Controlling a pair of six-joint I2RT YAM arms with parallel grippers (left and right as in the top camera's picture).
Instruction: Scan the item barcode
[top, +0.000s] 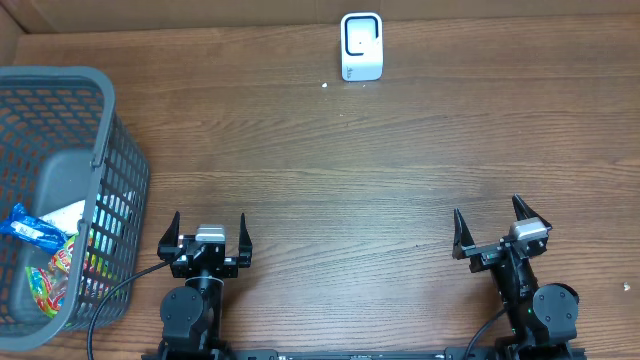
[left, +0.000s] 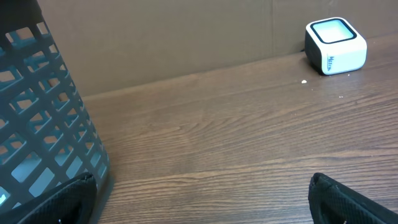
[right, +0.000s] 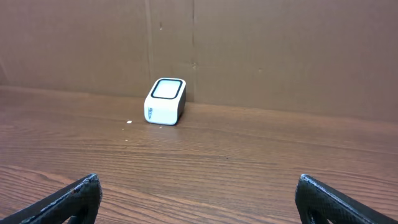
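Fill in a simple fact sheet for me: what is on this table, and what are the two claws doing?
Setting: wooden table
Basket: grey mesh basket, upright at the table's left edge
In basket: blue packet, colourful packet, other wrapped items too hidden to name
Scanner: white scanner box at the far edge, dark-rimmed window on top
Left arm: left gripper open, empty, beside the basket
Right arm: right gripper open, empty
Scan: not yet begun; nothing picked up
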